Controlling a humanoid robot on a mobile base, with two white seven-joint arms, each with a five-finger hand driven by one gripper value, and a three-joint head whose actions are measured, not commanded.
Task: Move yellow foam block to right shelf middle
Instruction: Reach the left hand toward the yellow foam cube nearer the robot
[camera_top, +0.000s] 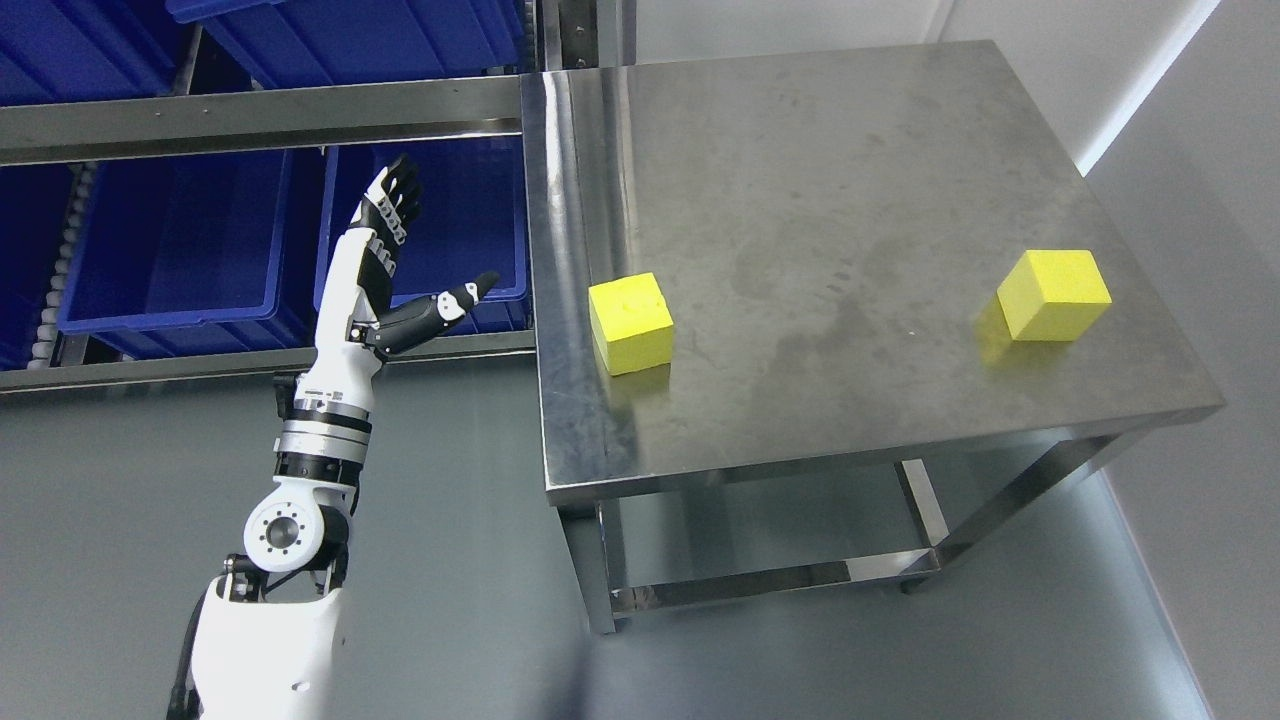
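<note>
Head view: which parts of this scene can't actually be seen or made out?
- Right arm: not in the head view at all.
- Left hand: arm cut off by the bottom edge.
- Blue bins: cropped by the top and left edges, crossed by the shelf rail.
- Two yellow foam blocks: undersides hidden against the steel table.

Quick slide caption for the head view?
Left hand open beside steel table; two yellow foam blocks untouched.

Warehouse-like workspace: blue storage bins (170, 240) on roller racks (60, 270), steel table (850, 200).
</note>
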